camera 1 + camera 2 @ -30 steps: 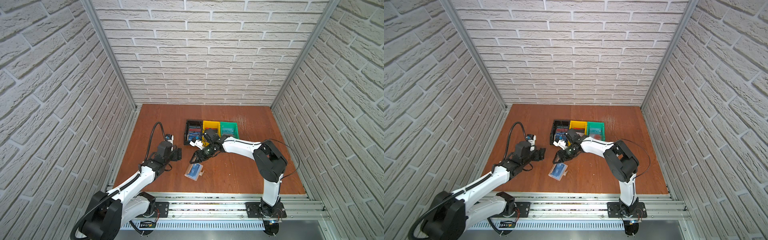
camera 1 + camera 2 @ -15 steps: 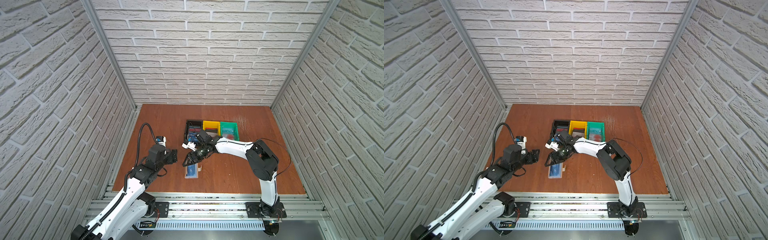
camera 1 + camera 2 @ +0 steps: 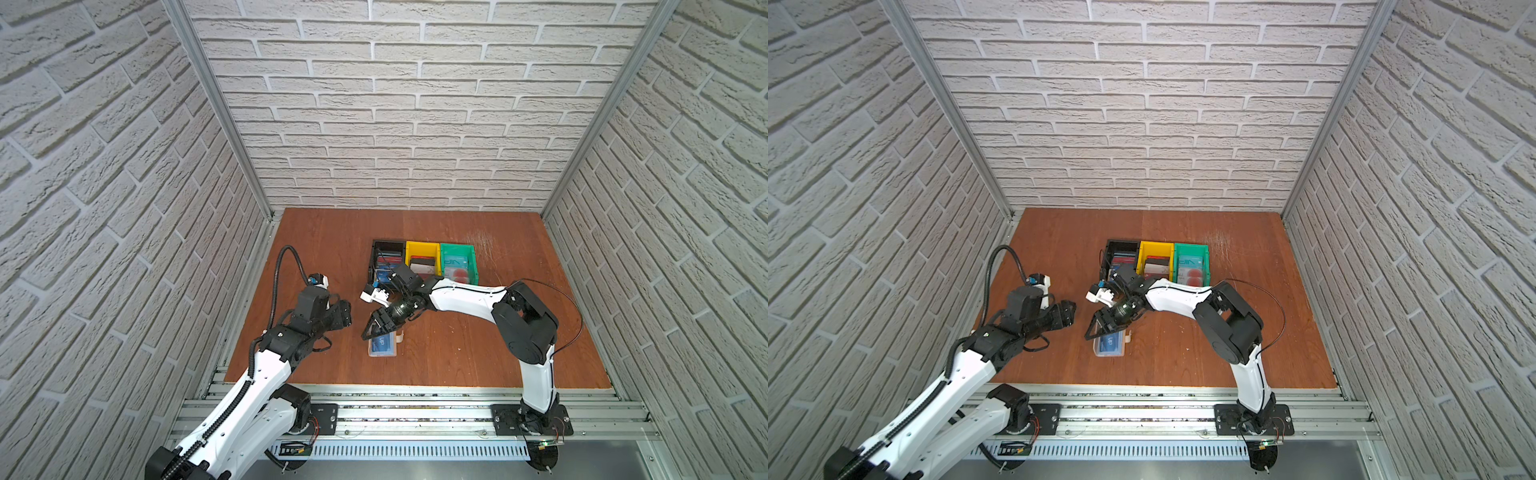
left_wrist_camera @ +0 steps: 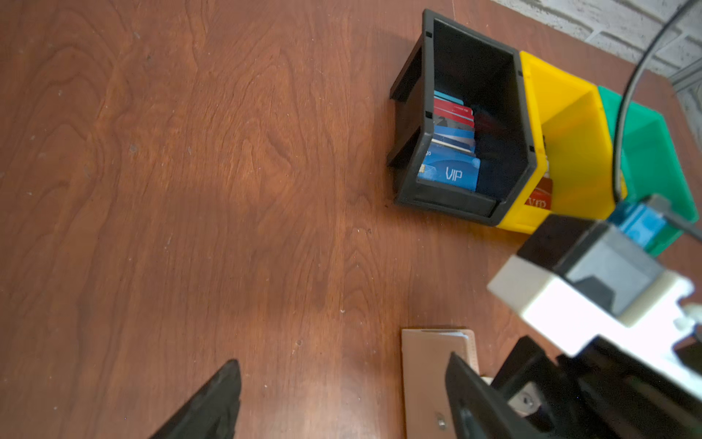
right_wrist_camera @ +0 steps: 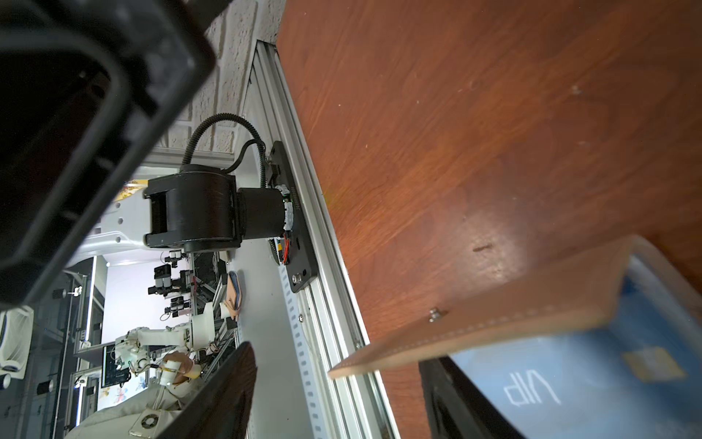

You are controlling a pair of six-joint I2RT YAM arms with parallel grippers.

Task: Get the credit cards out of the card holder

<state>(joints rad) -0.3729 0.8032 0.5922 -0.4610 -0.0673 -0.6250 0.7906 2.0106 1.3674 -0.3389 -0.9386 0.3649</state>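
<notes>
The card holder (image 3: 382,348) lies open on the wooden table near the front, in both top views (image 3: 1108,345). A blue credit card with white "VIP" lettering (image 5: 569,376) shows through its clear sleeve. Its tan cover (image 5: 494,315) stands lifted at an angle in the right wrist view. My right gripper (image 3: 375,327) hovers over the holder's far end, open, with the cover's corner between its fingers, which do not clamp it. My left gripper (image 3: 343,318) is open just left of the holder. In the left wrist view one of its fingertips (image 4: 465,395) overlaps the tan holder (image 4: 425,372).
Three bins stand in a row behind the holder: black (image 3: 375,257), yellow (image 3: 422,247) and green (image 3: 457,249), each with cards inside. A blue VIP card (image 4: 452,175) leans in the black bin (image 4: 427,114). Aluminium rails run along the front edge.
My right gripper moved a little left and slightly toward the front, at the holder's far end, and its jaws widened. The holder turned to lie straighter. My left arm drew back slightly.
</notes>
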